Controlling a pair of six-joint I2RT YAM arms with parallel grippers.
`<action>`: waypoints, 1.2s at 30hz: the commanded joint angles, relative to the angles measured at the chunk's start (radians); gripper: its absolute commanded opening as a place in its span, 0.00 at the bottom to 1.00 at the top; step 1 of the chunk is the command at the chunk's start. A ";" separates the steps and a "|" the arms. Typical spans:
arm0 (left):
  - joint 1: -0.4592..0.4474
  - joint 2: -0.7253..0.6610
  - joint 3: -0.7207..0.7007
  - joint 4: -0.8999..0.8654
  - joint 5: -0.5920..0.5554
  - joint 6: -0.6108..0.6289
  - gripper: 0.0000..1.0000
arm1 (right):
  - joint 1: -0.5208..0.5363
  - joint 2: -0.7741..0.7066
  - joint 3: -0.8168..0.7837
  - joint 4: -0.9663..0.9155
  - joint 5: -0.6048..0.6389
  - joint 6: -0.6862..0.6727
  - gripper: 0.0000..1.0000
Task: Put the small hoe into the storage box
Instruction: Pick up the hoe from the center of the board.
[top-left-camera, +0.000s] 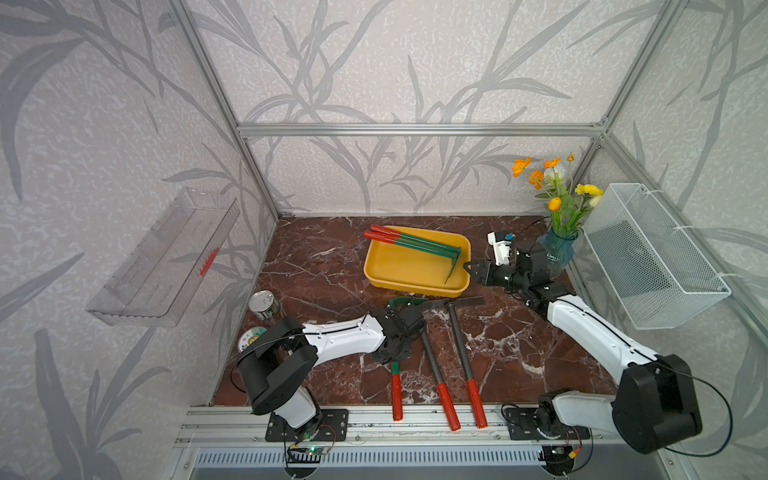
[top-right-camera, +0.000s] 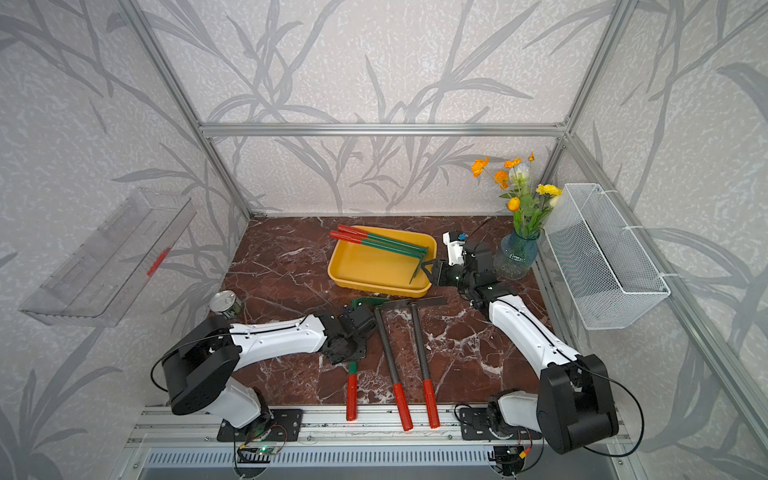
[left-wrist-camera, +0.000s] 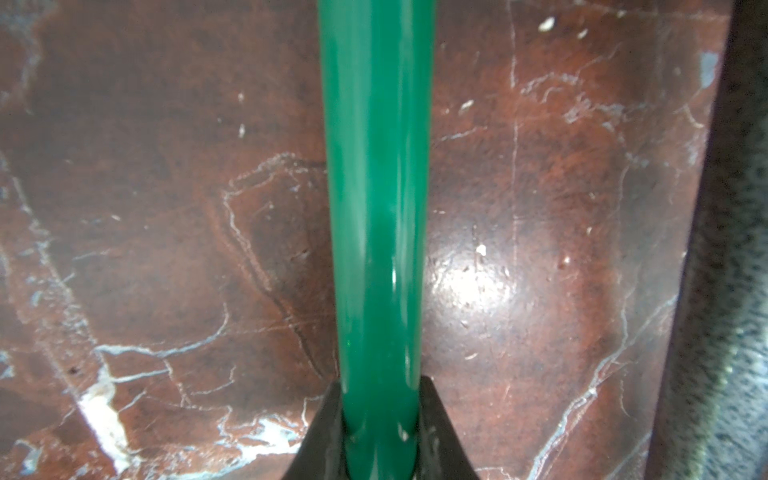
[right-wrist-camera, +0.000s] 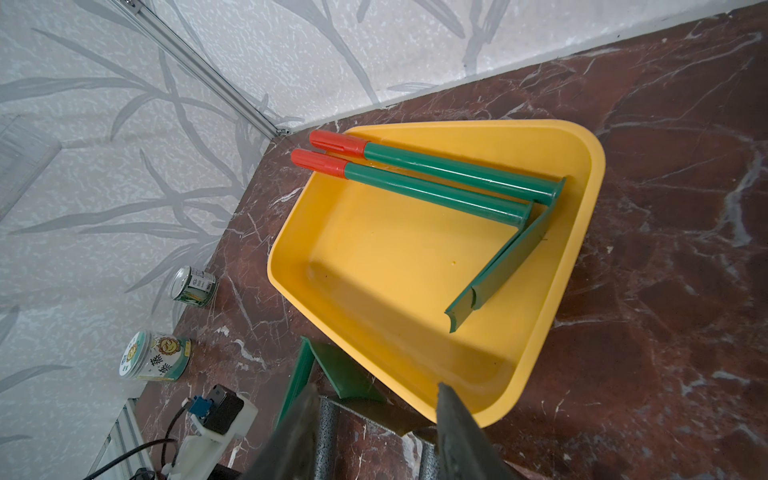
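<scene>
Your left claw (top-left-camera: 398, 330) is pinching the small hoe (top-left-camera: 394, 369) by its green shaft. In the left wrist view both black fingertips (left-wrist-camera: 436, 432) are pressing against the shaft's sides. Can't tell whether the hoe is resting on the bench (top-left-camera: 316, 266) or hanging just clear of it.

Sweeping from the left:
- A clear tray (top-left-camera: 166, 257) is hanging on the left wall.
- A tin can (top-left-camera: 264, 304) and a lidded jar (top-left-camera: 251, 337) are standing at the bench's left edge, behind your left arm.
- The small hoe is lying outside the storage box (top-left-camera: 401, 270), toward the front of the bench. Its green head is pointing at the box's near wall and sitting just beside it. Its red grip is reaching over the front rail (top-left-camera: 357, 419).
- Two grey-shafted tools (top-left-camera: 434, 365) are lying just beside the hoe on its right, roughly parallel to it. Their red grips are overhanging the same rail and their heads are sitting near the box.
- The yellow storage box is sitting mid-bench toward the back. Two green hoes (top-left-camera: 415, 243) are already lying in it, with their red grips poking over its far-left corner.
- Your right claw (top-left-camera: 467, 266) is hovering at the box's right end, well above the rim. Its jaws are standing spread and gripping nothing, as the right wrist view is showing you.
- A blue vase of flowers (top-left-camera: 559, 249) is standing behind your right arm.
- A white mesh basket (top-left-camera: 652, 257) is hanging on the right wall.
</scene>
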 joint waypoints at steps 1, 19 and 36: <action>0.009 -0.069 -0.008 -0.150 -0.049 0.031 0.00 | -0.005 0.001 -0.009 0.031 0.000 0.002 0.46; 0.085 -0.385 0.202 -0.422 -0.201 0.128 0.00 | -0.004 -0.039 -0.005 0.009 0.003 0.020 0.46; 0.171 -0.298 0.395 -0.404 -0.168 0.315 0.00 | 0.038 -0.052 0.003 -0.037 -0.009 -0.025 0.47</action>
